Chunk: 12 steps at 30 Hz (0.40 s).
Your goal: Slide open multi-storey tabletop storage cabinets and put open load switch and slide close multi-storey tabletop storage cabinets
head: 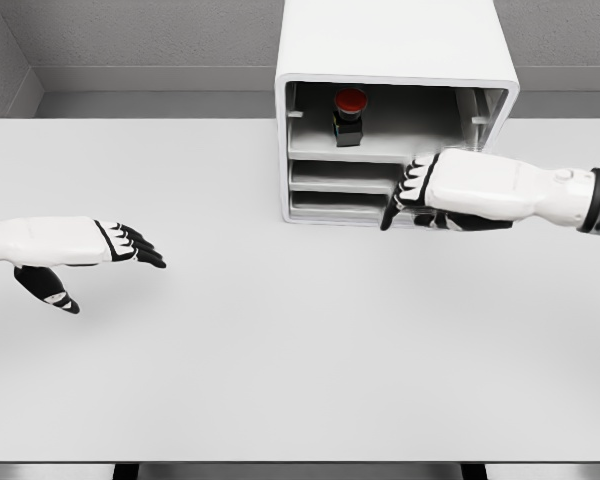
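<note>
Grey worktop [280,380]; cabinet [395,40] at back, load switch [349,115] inside top tier. Right hand [420,195] at lower drawers, fingers loose, empty. Left hand [110,245] spread, idle. Switch likely small, rigid, light; pinch black body.

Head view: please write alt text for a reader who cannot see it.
A white tabletop storage cabinet holds a red-topped load switch in its open top level. The right hand is in front of the lower drawers, while the left hand hovers open over the grey table.
</note>
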Tool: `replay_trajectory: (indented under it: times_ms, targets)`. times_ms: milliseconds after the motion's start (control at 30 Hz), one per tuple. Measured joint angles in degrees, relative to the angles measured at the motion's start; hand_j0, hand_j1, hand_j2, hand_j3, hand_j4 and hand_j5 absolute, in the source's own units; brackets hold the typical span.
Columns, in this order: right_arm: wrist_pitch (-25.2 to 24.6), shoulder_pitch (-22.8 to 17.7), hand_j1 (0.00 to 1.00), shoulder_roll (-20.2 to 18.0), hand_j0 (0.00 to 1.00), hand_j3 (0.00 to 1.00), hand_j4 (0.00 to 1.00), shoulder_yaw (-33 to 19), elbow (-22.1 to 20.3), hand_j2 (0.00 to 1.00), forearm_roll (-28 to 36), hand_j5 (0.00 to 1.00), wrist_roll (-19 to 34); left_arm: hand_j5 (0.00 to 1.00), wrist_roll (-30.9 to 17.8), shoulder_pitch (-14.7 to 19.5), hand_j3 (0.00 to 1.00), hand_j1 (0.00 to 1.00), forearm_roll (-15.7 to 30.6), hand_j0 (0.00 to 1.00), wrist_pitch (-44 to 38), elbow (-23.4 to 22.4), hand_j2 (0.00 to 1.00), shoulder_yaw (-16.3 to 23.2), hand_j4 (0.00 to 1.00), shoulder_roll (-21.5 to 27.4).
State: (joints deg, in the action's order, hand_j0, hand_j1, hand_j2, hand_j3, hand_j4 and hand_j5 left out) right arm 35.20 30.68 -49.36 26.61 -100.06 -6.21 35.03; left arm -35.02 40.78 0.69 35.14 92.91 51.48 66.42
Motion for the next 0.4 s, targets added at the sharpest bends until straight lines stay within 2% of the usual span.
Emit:
replay_trajectory:
  times_ms: [200,400]
  targets:
    - [0.0,-4.7,1.0,-2.1,1.0,1.0,1.0,0.3,-0.6,1.0,-0.1,1.0,0.0,1.0,0.0,0.0,1.0,1.0,0.0,1.0,0.0,0.0,1.0,0.1,1.0,0.0]
    - [0.0,-4.7,1.0,-2.7,1.0,1.0,1.0,1.2,-0.7,1.0,-0.3,1.0,0.0,1.0,0.0,0.0,1.0,1.0,0.0,1.0,0.0,0.0,1.0,0.1,1.0,0.0]
